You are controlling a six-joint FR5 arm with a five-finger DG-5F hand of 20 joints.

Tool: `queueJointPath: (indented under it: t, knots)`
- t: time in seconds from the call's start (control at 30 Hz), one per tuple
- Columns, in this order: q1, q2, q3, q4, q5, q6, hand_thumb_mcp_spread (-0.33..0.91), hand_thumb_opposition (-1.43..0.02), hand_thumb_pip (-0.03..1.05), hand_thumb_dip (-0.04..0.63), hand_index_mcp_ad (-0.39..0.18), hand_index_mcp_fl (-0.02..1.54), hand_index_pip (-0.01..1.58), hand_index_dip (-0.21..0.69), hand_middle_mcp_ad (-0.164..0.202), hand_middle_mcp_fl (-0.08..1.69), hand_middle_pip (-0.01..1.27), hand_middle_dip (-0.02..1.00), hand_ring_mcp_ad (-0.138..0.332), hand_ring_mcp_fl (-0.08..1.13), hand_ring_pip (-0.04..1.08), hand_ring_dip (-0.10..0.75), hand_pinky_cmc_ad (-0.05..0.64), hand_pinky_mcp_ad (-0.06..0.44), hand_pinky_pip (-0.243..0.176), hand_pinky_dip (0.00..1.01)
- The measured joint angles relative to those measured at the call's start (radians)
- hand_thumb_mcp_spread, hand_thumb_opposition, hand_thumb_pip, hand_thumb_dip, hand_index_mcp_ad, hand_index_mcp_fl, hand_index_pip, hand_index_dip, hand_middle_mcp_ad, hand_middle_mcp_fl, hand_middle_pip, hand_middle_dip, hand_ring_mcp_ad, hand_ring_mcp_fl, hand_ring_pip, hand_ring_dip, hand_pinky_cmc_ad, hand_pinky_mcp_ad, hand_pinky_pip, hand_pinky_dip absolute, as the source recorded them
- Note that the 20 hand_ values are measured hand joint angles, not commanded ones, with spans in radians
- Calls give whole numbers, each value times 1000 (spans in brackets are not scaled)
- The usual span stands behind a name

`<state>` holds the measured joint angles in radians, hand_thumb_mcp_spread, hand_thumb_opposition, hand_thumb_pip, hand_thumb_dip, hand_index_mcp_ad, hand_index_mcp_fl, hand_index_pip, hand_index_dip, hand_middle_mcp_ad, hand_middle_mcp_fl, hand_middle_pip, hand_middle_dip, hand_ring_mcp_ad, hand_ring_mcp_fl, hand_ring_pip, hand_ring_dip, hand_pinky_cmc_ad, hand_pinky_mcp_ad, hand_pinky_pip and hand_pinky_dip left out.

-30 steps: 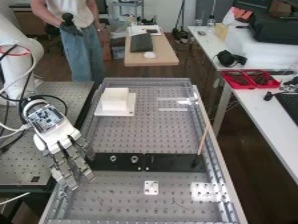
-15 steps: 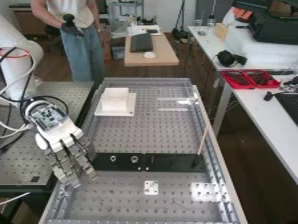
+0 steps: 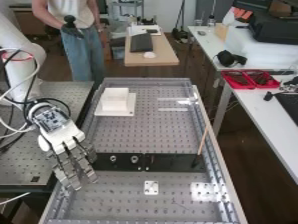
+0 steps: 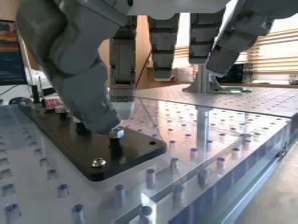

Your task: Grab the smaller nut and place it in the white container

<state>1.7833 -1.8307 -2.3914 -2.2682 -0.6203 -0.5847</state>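
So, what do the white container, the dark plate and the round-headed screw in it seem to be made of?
White container: probably matte plastic, judging by its even faces.
Dark plate: satin plastic or coated metal; its faint sheen fits either.
Screw: polished metal, likely steel, given its bright glints.

In the high view, soft, fairly even light is covering the perforated bench top (image 3: 136,137), glare is whitening a patch at its near right, the white container (image 3: 114,102) is reflecting brightly, and the floor (image 3: 239,145) is lying dim. In the wrist view, strong light is entering through the slatted blinds (image 4: 274,47), the brightest gaps are washing out, pale reflections are streaking the bench top, and a domed screw head (image 4: 98,162) is glinting.
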Motion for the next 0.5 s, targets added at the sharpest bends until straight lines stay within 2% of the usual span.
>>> queueJointPath:
  t: [0.5]
  knots:
    - [3,-13,-4,8,5,-2,440,-810,768,237,-120,87,1559,89,80,155,124,239,176,3,98,73,325,147,-59,415]
